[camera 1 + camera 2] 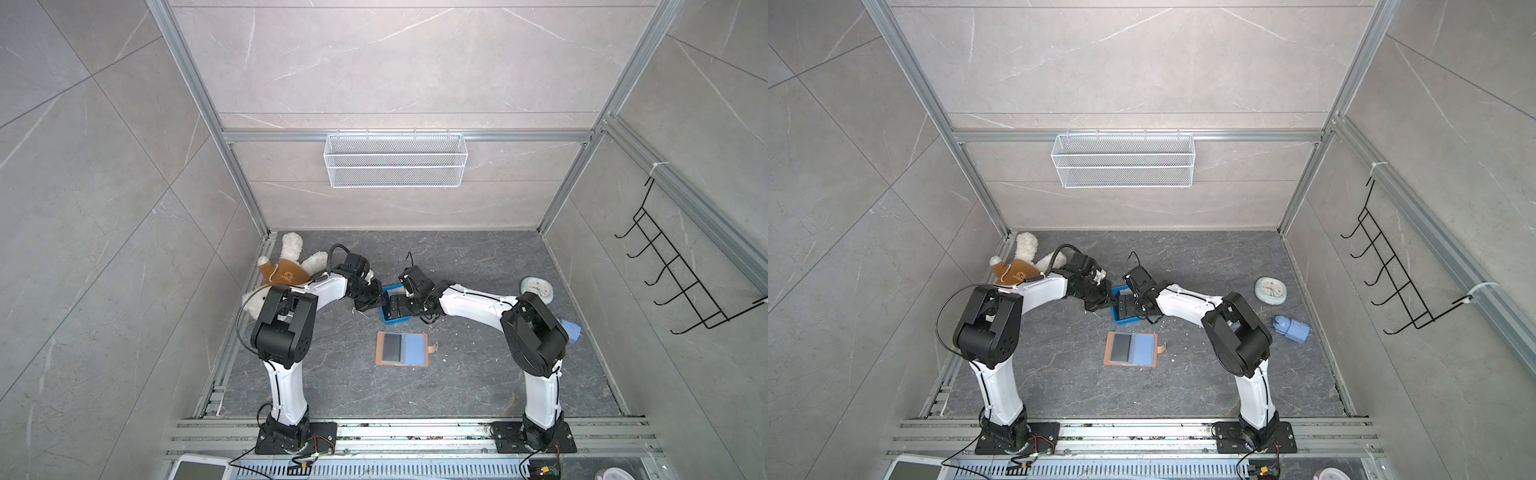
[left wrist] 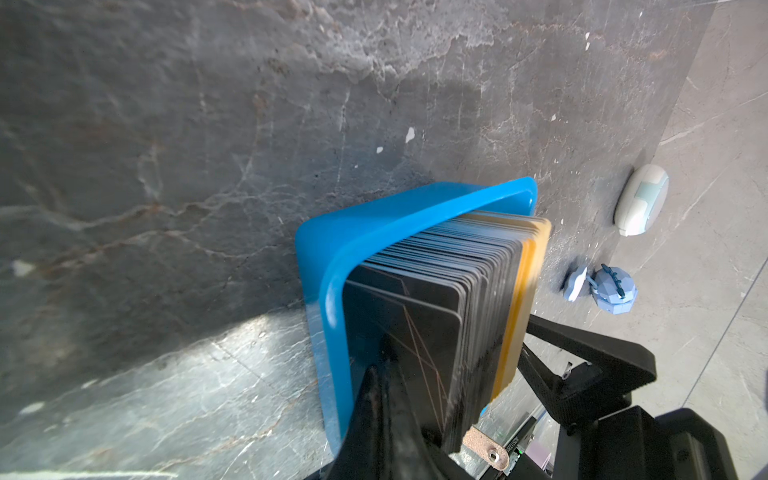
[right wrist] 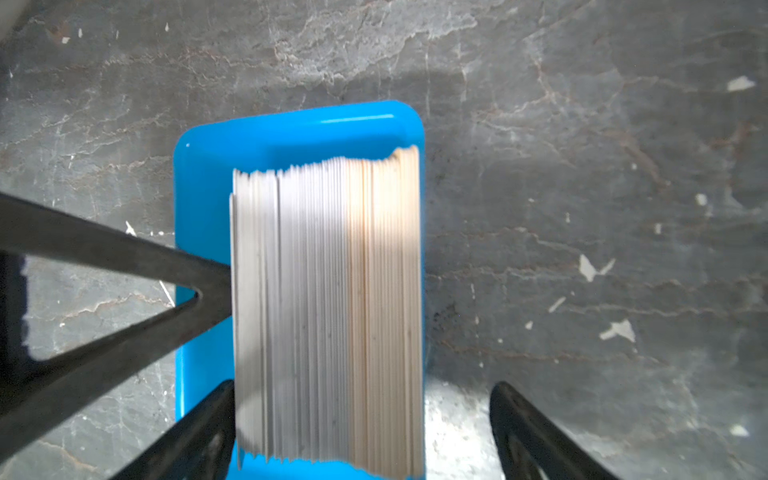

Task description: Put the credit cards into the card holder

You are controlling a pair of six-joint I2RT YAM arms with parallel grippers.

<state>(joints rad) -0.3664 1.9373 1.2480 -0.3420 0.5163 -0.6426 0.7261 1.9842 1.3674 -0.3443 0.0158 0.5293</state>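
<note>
The cards [image 2: 415, 299] stand on edge, packed in a row in the blue tray [image 2: 332, 266] on the dark marbled table [image 2: 166, 166]. The nearest are black with thin coppery lines, and the row runs through grey ones to gold ones at its far end. The left fingers [image 2: 386, 395], pressed together, sit against the first black card just inside the tray's wall; whether they pinch anything cannot be told. The right finger [image 2: 590, 361] comes near the gold end. A tan strap [image 2: 486, 449] with a snap shows beneath. Near the table's edge lie a pale oval object [image 2: 642, 199] and a blue faceted one [image 2: 613, 291].
</note>
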